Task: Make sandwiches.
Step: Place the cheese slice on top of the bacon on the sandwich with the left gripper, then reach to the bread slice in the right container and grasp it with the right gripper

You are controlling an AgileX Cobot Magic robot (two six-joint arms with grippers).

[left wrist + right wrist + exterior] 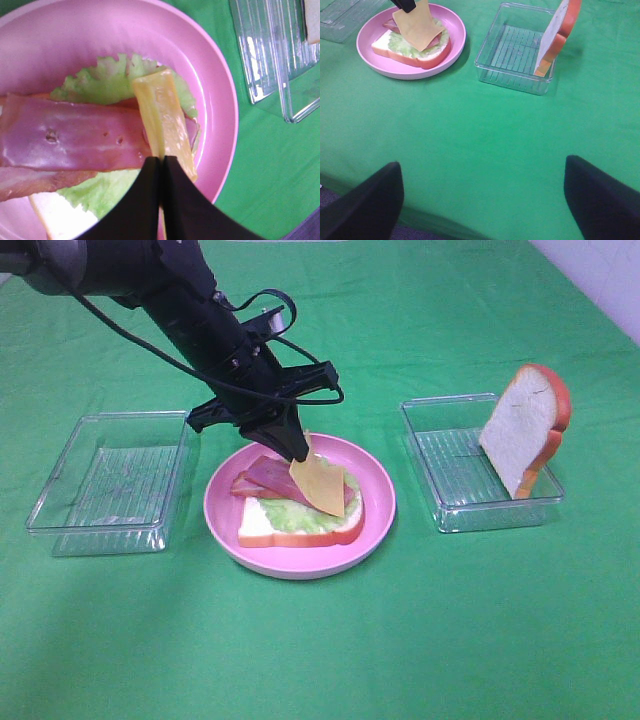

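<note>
On the round pink plate [375,530] lies a bread slice [255,530] with pale green lettuce [290,515] and reddish-pink bacon strips [262,475] on it. My left gripper [298,453] is shut on the top corner of the yellow cheese square [322,487] and holds it tilted just above the bacon; the left wrist view shows the shut fingers [145,200] pinching the cheese [162,117]. The second bread slice [525,425] leans upright in the right clear tray [450,475]. My right gripper [482,200] is open, high over the bare cloth, far from the plate [455,40].
An empty clear plastic tray [110,480] stands left of the plate. A green cloth [320,640] covers the whole table. The left arm and its cables reach in from the top left.
</note>
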